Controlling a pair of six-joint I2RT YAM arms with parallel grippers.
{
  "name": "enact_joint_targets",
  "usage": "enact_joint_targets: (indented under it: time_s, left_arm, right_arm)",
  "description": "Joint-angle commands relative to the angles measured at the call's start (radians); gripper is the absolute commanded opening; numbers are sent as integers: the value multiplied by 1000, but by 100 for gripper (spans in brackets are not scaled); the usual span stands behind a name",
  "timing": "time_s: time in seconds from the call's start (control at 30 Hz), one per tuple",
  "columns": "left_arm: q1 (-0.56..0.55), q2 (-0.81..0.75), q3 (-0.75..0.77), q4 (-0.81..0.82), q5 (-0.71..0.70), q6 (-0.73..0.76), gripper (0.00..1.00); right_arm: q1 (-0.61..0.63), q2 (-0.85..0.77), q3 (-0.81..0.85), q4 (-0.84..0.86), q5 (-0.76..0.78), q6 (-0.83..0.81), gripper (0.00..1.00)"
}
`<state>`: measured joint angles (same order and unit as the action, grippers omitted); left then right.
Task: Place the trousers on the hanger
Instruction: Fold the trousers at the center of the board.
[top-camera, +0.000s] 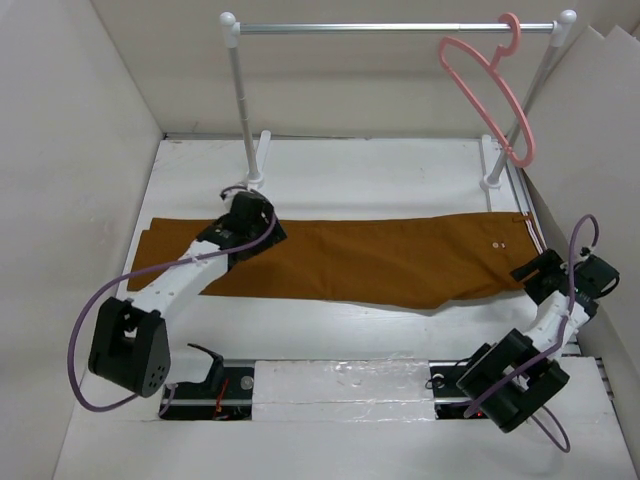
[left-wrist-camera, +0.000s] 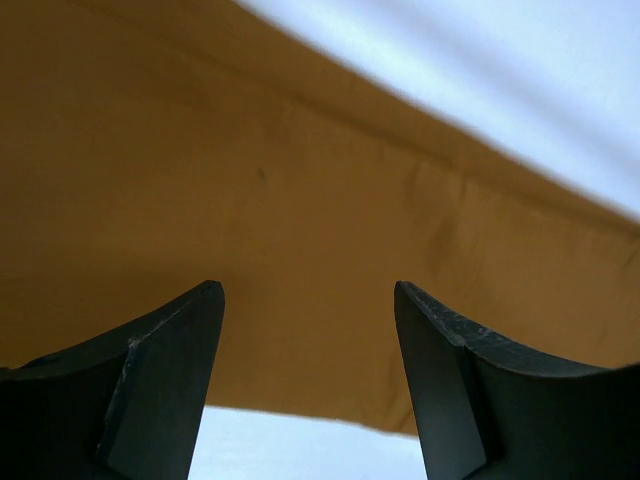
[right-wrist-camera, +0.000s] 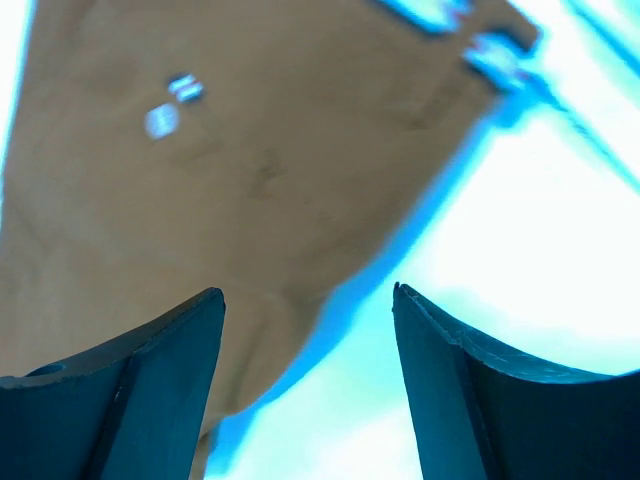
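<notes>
Trousers (top-camera: 380, 262) lie flat and stretched lengthwise across the middle of the top view on the white table (top-camera: 350, 175), with the waistband end toward the right of the frame and the leg ends toward the left. They are soft, limp cloth, probably light enough for one pinch. Lifted, they would sag and trail, and any part not held would drag on the table. The weave looks matte, so it should sit well between pads, though it may slide over smooth plastic. Sensible holds are a pinched fold at the waistband edge and another along the legs, so the length stays spread.

The left tool (left-wrist-camera: 305, 292) hangs over the leg part at centre left, jaws wide with nothing between them. The right tool (right-wrist-camera: 305, 292) sits at the right edge, over the waistband corner, also wide and empty. The pink hanger (top-camera: 495, 95) hangs by its hook from the rail (top-camera: 400, 28) at upper right, well apart from the cloth.
</notes>
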<state>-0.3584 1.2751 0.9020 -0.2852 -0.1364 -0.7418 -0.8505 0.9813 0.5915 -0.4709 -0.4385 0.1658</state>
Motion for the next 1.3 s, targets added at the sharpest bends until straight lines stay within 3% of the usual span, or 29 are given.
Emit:
enact_joint_targets:
  time_s: [0.0, 0.27, 0.4, 0.53, 0.63, 0.67, 0.77, 0.8, 0.9, 0.93, 0.97, 1.03, 1.13, 1.27]
  left_arm:
    - [-114, 41, -43, 78, 52, 1, 65]
    - [-136, 75, -141, 60, -69, 19, 65]
    - [-5, 63, -225, 54, -52, 12, 65]
    - [33, 49, -232, 32, -60, 13, 65]
    - [33, 21, -206, 3, -71, 16, 65]
    - [33, 21, -201, 1, -65, 16, 65]
    - [10, -16, -189, 47, 25, 79, 64]
    - [-51, -25, -180, 49, 35, 97, 59]
    - [-198, -17, -129, 32, 40, 98, 43]
    - [-235, -14, -120, 27, 34, 87, 41]
    - [-270, -10, -104, 24, 15, 81, 37]
    - [-356, 10, -95, 20, 0, 71, 19]
    - [-372, 26, -124, 24, -2, 64, 14]
    - [-381, 56, -173, 66, -43, 74, 11]
  right_arm:
    - [-67, 3, -35, 102, 77, 41, 74]
    - [-121, 278, -56, 310, -51, 61, 81]
    - [-131, 330, -127, 550, -85, 158, 82]
    - [-131, 453, -134, 747, -143, 195, 78]
    - [-131, 535, -145, 921, -227, 212, 64]
    - [-131, 536, -147, 922, -227, 210, 54]
    - [-131, 505, -171, 1038, -352, 227, 7]
    - [-108, 479, -189, 1048, -376, 227, 3]
    - [-52, 263, -229, 939, -411, 230, 0]
    - [15, 181, -232, 816, -404, 215, 0]
    - [63, -2, -231, 740, -382, 204, 0]
    - [227, -280, -196, 497, -231, 178, 0]
    - [352, -371, -103, 257, -180, 160, 0]
    - [555, -483, 6, 176, -27, 202, 0]
